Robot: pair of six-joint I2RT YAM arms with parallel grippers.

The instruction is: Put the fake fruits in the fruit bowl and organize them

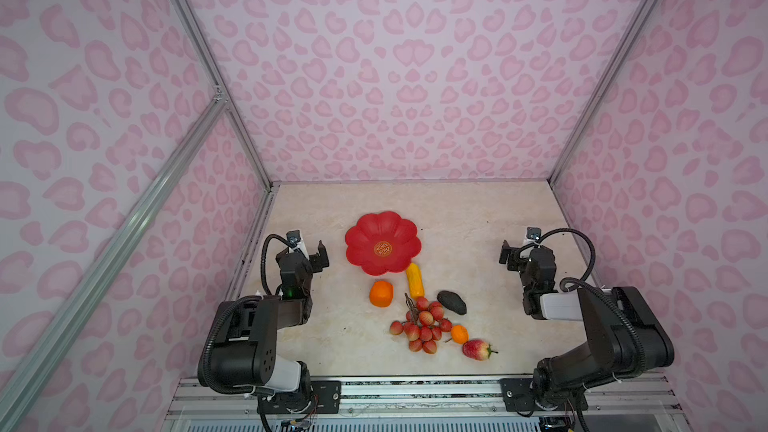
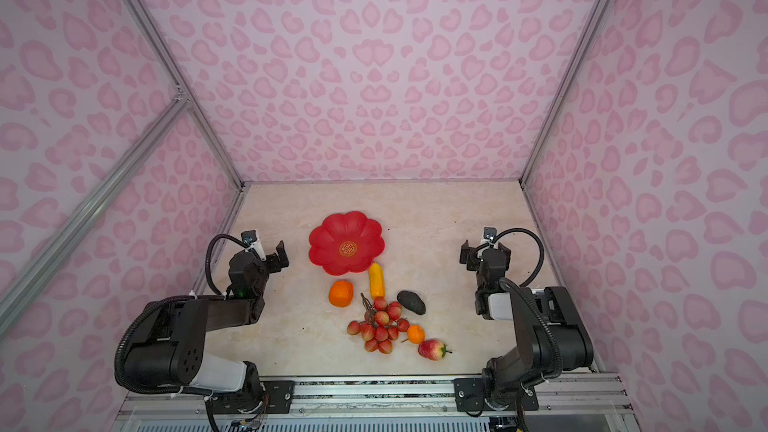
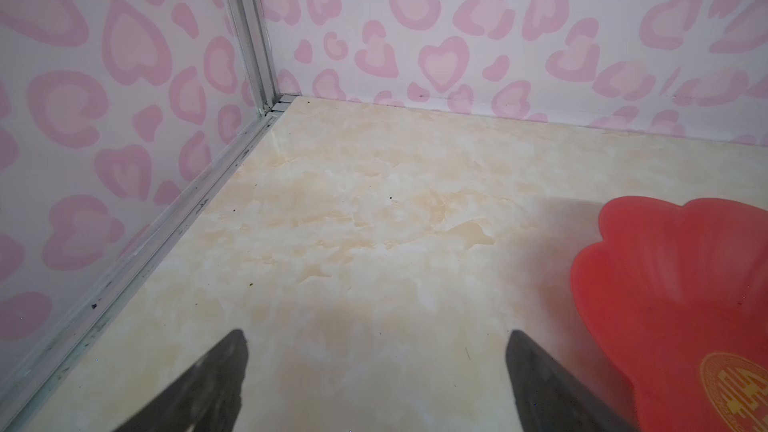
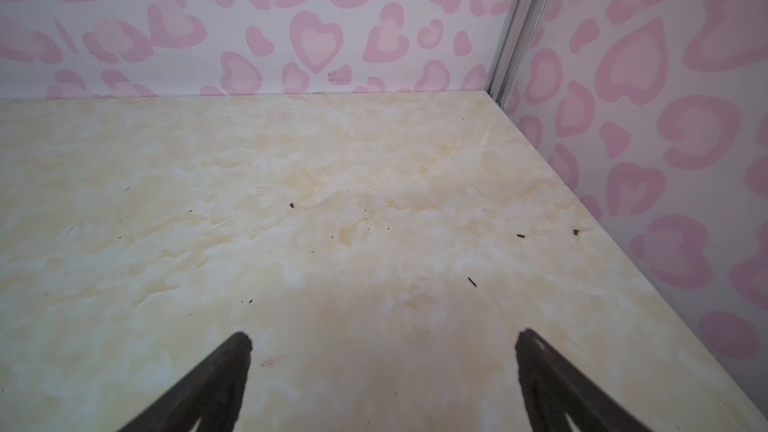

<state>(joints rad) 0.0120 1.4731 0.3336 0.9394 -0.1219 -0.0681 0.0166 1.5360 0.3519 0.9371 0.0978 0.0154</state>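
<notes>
Black fingers of the left gripper (image 3: 376, 338) stand wide apart with nothing between them, above bare tabletop just beside the fruit bowl (image 3: 665, 268). The right gripper (image 4: 382, 338) is spread the same way and empty, facing the far right corner.

Between the arms, the red scalloped bowl holds no fruit. The yellow oblong fruit (image 1: 414, 281) lies with one end at its near rim; the large orange (image 1: 381, 293), dark avocado (image 1: 451, 302), lychee bunch (image 1: 424, 324), small orange (image 1: 459, 334) and strawberry (image 1: 477, 349) sit on the table nearer the arm bases.

The tabletop (image 1: 457, 218) is cream and marble-patterned, glossy, with small dark specks. Pink heart-print walls (image 1: 395, 76) close three sides — aluminium rails (image 1: 415, 392) run along the front edge.
</notes>
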